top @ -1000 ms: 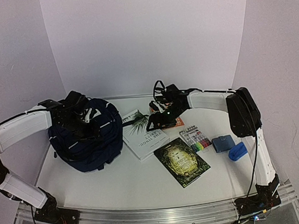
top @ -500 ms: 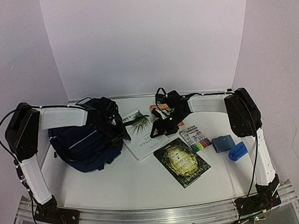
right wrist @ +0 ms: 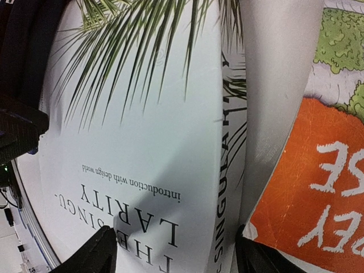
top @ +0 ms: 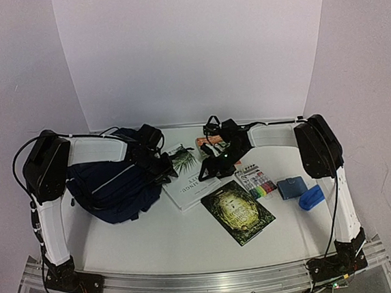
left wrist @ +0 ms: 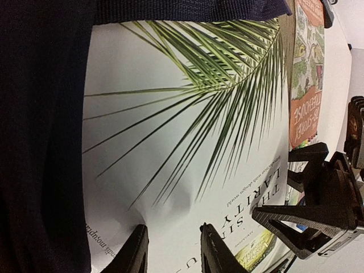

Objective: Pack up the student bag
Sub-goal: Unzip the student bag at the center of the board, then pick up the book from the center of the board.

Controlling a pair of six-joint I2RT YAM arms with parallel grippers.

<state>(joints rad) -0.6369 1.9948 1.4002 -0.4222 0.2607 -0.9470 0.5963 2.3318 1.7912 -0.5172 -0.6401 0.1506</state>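
The student bag [top: 108, 187], navy with thin white stripes, lies at the left of the table; its dark fabric [left wrist: 40, 142] fills the left of the left wrist view. A white book with a palm leaf [top: 189, 179] lies beside it. My left gripper [top: 165, 170] hovers at the book's bag-side edge, open, its fingertips [left wrist: 213, 253] just above the cover [left wrist: 170, 114]. My right gripper [top: 210, 170] is open and straddles the book's spine [right wrist: 227, 170]. One of its fingers [right wrist: 94, 253] is over the cover, the other sits in the gap beside an orange book [right wrist: 307, 187].
The orange book [top: 212, 145] lies behind the white one. A dark green and gold book [top: 237, 211] lies in front, with a marker pack [top: 257, 181], a small blue pouch [top: 291, 187] and a blue object [top: 310, 198] to the right. White walls enclose the table.
My left arm swung right from over the bag to the white book's left edge. My right gripper slid down to the book's spine. Both grippers' jaws narrowed.
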